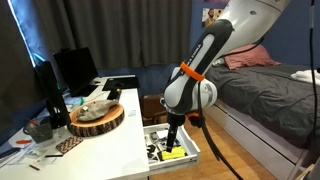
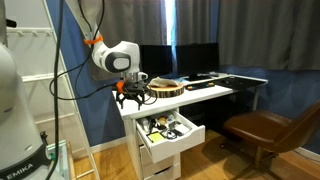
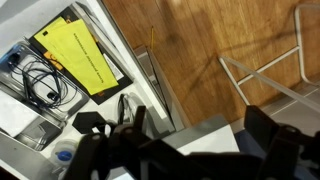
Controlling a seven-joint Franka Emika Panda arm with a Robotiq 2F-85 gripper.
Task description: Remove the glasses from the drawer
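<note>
Hovering above the open drawer (image 2: 172, 150), the claw (image 2: 133, 97) is spread wide, holding nothing — a yellow sheet (image 3: 75, 55) lies inside.

Drawer (image 3: 115, 40) cropped at left edge

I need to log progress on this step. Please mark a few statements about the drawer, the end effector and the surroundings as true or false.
1. The drawer is pulled open. True.
2. The end effector is shut on an item. False: its jaws stand open, holding nothing.
3. A yellow flat item lies in the drawer. True.
4. The brown chair touches the drawer. False: it stands apart from it.
</note>
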